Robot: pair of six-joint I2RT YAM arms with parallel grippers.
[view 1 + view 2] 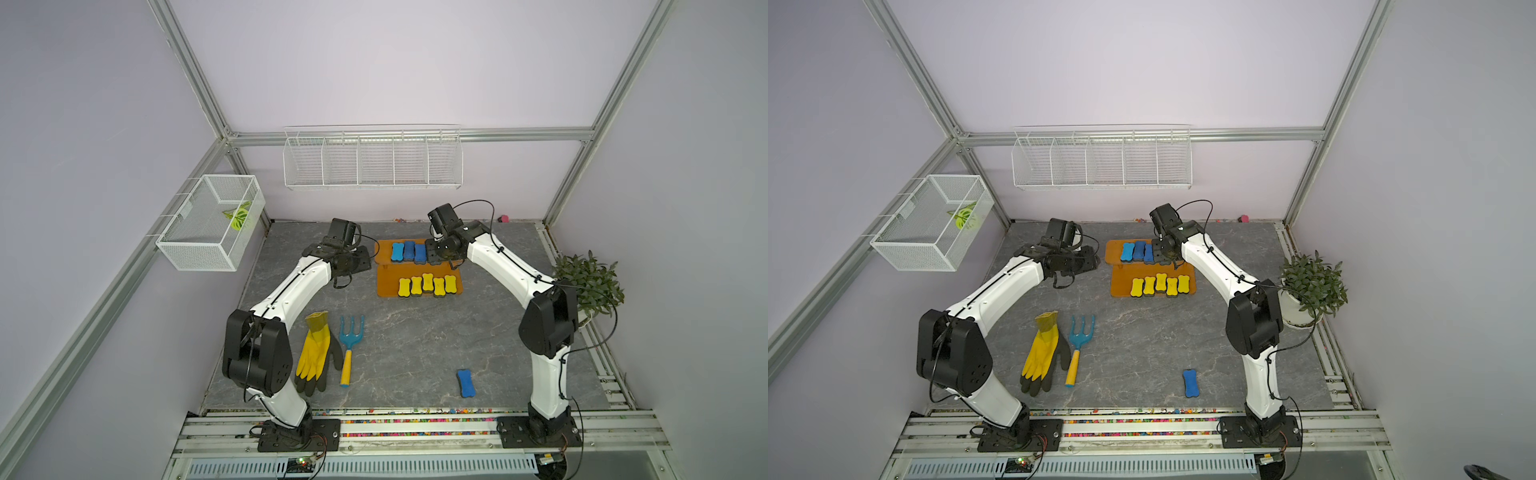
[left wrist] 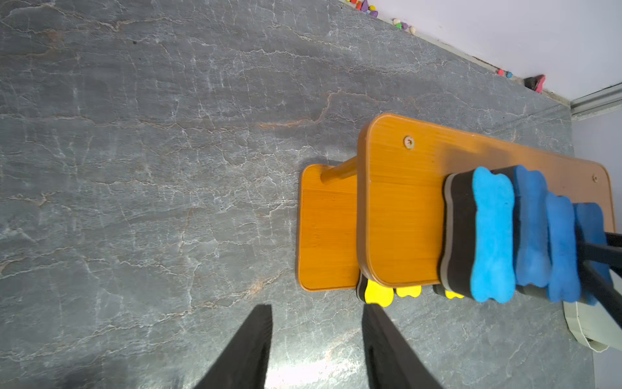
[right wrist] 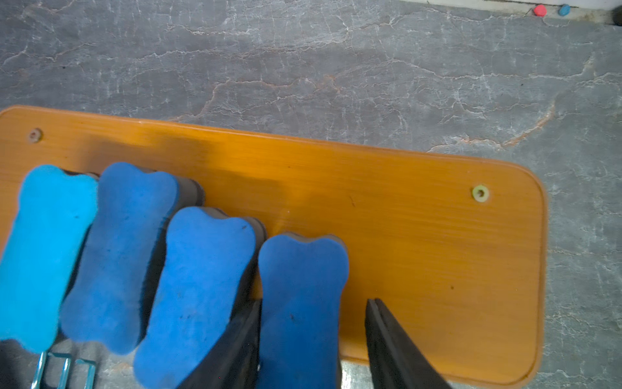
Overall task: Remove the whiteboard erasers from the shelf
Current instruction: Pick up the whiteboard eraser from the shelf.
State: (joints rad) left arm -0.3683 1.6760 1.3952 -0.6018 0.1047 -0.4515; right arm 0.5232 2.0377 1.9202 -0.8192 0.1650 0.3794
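Nearest the onlooker, one blue eraser lies flat on the table, well apart from the shelf; a yellow glove and a blue hand fork lie side by side toward the left arm; farther in, the shelf's lower board carries five yellow erasers in a close row; on the upper board behind, four blue erasers sit side by side, felt downward; the right gripper straddles the end eraser of that row, jaws parted, one finger against its flank and the other finger just clear, bare board showing between, so nothing is clamped; the left gripper hovers parted and empty over the table just beside the shelf's end; a white wire rack hangs on the far wall. Step in hand, as judged: seizing an eraser, with nine on the shelf and one already off; the next move calls for closing squarely on the foam, then lifting straight up so the inner finger does not drag the close neighbour, and setting the block down on the table.
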